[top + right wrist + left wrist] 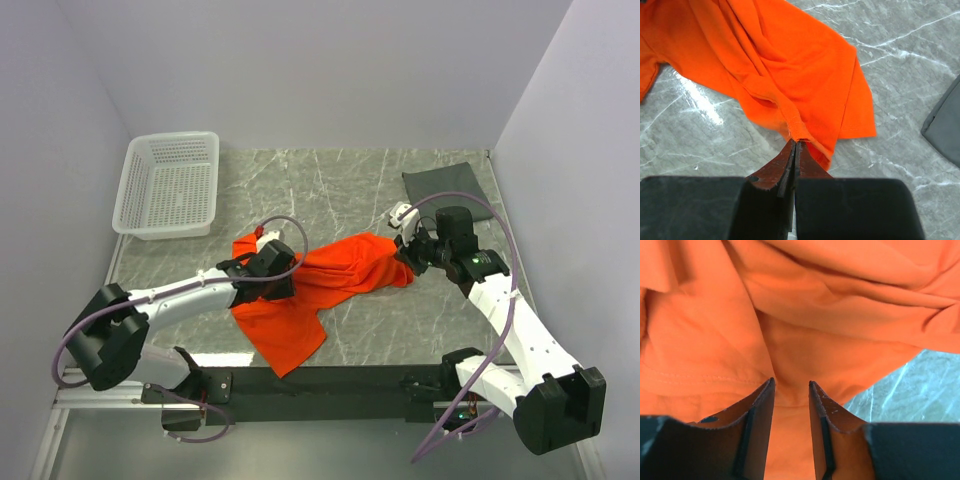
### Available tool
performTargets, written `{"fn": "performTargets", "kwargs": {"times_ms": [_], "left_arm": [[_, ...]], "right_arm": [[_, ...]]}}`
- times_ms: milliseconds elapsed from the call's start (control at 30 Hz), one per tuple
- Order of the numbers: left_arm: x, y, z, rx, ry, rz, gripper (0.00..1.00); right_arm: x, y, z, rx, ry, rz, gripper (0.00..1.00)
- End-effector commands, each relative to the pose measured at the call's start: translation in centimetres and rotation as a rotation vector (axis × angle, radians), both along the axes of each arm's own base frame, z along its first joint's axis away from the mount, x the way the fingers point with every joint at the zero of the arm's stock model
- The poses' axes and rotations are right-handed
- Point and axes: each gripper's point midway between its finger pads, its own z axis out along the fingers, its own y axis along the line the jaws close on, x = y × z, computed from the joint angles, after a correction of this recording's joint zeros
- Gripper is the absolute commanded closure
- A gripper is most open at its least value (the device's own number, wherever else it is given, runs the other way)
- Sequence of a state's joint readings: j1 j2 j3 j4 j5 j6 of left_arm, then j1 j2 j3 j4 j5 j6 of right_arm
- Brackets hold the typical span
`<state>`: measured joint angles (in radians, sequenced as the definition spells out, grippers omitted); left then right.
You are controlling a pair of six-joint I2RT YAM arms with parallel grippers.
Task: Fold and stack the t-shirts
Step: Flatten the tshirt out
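The orange t-shirt (320,285) lies crumpled across the middle of the marble table. It fills the left wrist view (800,330) and shows in the right wrist view (790,75). My left gripper (268,272) is open, its jaws apart just over the shirt's left part (791,385). My right gripper (408,262) is shut on the shirt's right hem, pinching a fold at its tips (796,142) and holding it slightly raised. The dark grey t-shirt (448,195) lies folded at the back right; its corner shows in the right wrist view (945,125).
A white lattice basket (170,185) stands at the back left corner. Walls close the table on the left, back and right. Bare marble (300,190) lies between basket and grey shirt.
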<state>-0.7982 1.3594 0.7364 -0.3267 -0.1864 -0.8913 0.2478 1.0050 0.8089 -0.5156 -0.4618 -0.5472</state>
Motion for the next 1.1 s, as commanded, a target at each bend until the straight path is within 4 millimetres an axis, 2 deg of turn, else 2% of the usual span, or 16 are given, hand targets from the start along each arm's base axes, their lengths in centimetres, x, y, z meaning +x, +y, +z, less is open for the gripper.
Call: {"fn": "performTargets", "kwargs": {"times_ms": [0,333,667,933,1000,1033,1067], "left_arm": [[0.9,0.1,0.8,0.066,-0.044,-0.003,0.61],[0.3,0.4,-0.1,0.142,-0.035,-0.011,0.62],[0.4,0.2,-0.9,0.161,-0.024,-0.020,0.68],[0.8,0.1,0.2,0.140,-0.052,-0.013,0.70],[0.8,0.1,1.0,0.114,-0.070,0.003,0.61],[1.1,0.3,2.3,0.076,-0.103,0.038,0.55],[0.9,1.0,2.2,0.066,-0.107,0.062,0.47]], "right_arm": [[0.4,0.1,0.2,0.020,-0.019,-0.003,1.00],[0.4,0.1,0.0,0.017,-0.012,-0.002,1.00],[0.4,0.0,0.0,0.018,-0.011,-0.006,1.00],[0.4,0.0,0.1,0.021,-0.012,-0.007,1.00],[0.4,0.0,0.2,0.020,-0.015,-0.006,1.00],[0.4,-0.1,0.1,0.022,-0.013,-0.007,1.00],[0.4,-0.1,0.1,0.020,-0.014,-0.008,1.00]]}}
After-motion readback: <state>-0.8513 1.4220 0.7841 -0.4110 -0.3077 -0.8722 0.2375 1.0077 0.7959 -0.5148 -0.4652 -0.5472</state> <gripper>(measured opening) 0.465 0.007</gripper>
